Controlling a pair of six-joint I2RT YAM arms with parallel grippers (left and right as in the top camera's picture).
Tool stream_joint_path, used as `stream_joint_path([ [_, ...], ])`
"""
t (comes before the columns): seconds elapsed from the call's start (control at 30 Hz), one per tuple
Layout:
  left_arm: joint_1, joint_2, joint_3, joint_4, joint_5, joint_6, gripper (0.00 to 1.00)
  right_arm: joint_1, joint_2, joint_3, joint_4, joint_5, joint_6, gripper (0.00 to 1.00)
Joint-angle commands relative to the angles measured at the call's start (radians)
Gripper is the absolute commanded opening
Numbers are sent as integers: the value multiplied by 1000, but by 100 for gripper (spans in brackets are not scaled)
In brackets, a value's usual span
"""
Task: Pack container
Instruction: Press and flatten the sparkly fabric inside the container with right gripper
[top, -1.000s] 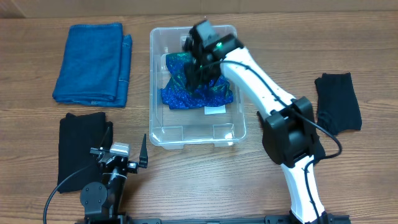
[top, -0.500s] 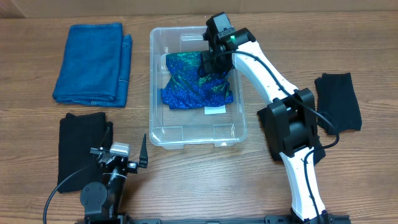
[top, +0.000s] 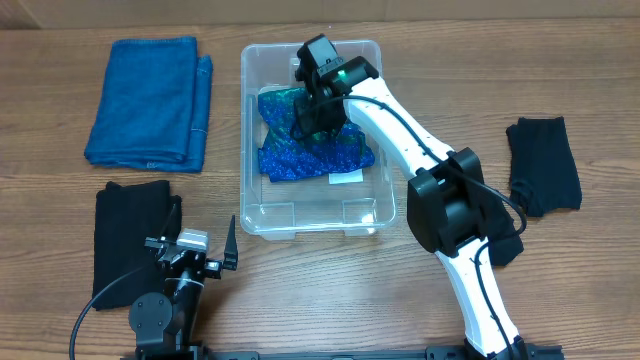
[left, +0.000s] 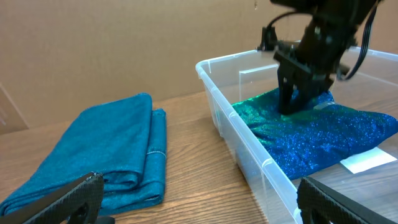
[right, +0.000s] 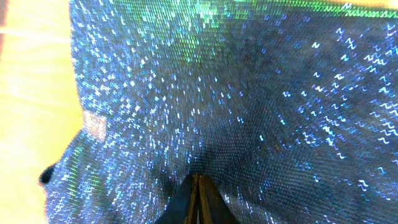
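- A folded blue towel (top: 148, 103) lies at the far left, and a black cloth (top: 130, 240) is seen nearer.
- The left gripper (top: 203, 235) is held wide apart, with nothing grasped.
- The container (top: 315, 215) is set mid-table, with a sparkly blue-green fabric (top: 300, 158) inside.
- The right gripper (right: 198, 186) is closed, pressing on that fabric.
- Another black garment (top: 543, 165) lies at the right.

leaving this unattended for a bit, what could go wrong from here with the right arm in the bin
1. The right gripper is shut, empty, against the glittery cloth. If it snags while lifting, the cloth could be dragged out of the container.
2. The cloth lies crumpled, not flat, so the blue towel may fit badly on top.
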Motion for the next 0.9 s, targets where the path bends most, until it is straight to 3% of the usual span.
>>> stream_joint_path([
  [0.0, 5, -10, -3, 1, -9, -11, 100, -41, -65, 182, -89, -10, 7, 7],
  [0.17, 5, -10, -3, 1, -9, -11, 100, -35, -79, 229, -400, -9, 5, 4],
  [0.3, 5, -10, -3, 1, -9, -11, 100, -13, -79, 122, -465, -9, 2, 4],
  [0.57, 5, -10, -3, 1, -10, -11, 100, 47, -79, -144, -317, -91, 6, 4],
  [0.87, 5, -10, -3, 1, -9, -11, 100, 74, -79, -180, -139, -125, 36, 4],
])
